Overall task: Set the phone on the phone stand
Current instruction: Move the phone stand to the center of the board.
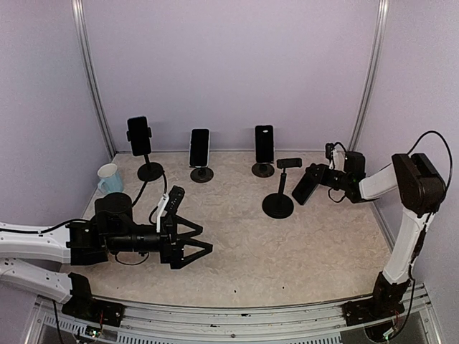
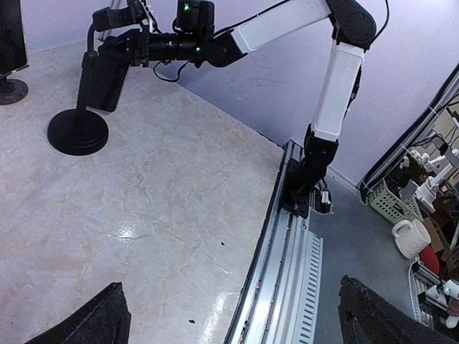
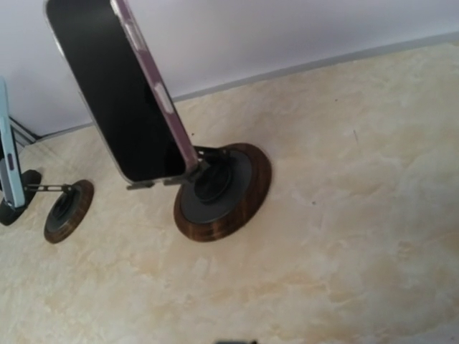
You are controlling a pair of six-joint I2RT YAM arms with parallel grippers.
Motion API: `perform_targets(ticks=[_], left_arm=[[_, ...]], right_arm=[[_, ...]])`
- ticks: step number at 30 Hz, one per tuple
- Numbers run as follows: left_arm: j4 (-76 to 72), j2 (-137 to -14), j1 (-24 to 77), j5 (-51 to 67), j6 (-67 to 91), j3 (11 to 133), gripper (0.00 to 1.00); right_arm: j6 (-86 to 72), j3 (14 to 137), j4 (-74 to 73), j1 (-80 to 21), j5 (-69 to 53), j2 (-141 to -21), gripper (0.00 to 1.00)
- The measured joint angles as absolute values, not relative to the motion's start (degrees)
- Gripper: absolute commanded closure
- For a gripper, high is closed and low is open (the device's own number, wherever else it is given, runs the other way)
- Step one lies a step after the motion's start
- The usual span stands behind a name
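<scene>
Black and tilted, the phone (image 1: 304, 188) is hanging in the tightly closed right jaws at middle right, just beside the empty stand (image 1: 277, 206), so seating it is waiting to be done, while the left jaws are gaping wide, holding nothing, at lower left.

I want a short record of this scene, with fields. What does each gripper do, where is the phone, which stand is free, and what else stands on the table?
left gripper: open, empty, low over the table, near left
right gripper: shut on the phone
phone: dark, tilted, in the air close beside the free stand, not yet on it
free stand: black, round base, clamp on top, holds nothing
back stands: three along the far wall, each bearing a phone
mug: pale, at the far left
</scene>
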State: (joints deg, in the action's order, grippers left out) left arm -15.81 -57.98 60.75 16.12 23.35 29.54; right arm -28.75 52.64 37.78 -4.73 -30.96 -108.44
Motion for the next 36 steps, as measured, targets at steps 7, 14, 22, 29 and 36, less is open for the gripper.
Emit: perform_targets(ticks=[7, 14, 22, 29, 36], left_arm=[[-16.27, -58.65, 60.75, 16.05, 23.53, 29.54, 0.01], [-16.38, -59.86, 60.75, 16.03, 23.49, 29.56, 0.01], [-16.51, -61.28, 60.75, 16.05, 23.46, 30.15, 0.01], [-17.06, -61.3, 60.75, 16.05, 23.46, 30.52, 0.01], [-17.08, -61.06, 60.75, 16.08, 23.46, 30.52, 0.01]], right_arm=[[-29.28, 52.66, 40.8, -4.71, -31.16, -111.26, 1.0], [-30.11, 53.58, 45.58, -4.71, -32.4, -114.26, 1.0], [-28.73, 56.77, 44.84, -6.48, -33.76, -116.18, 1.0], [-26.48, 59.33, 43.0, -7.79, -37.65, -117.38, 1.0], [-24.88, 59.48, 42.68, -9.93, -41.3, -117.45, 1.0]])
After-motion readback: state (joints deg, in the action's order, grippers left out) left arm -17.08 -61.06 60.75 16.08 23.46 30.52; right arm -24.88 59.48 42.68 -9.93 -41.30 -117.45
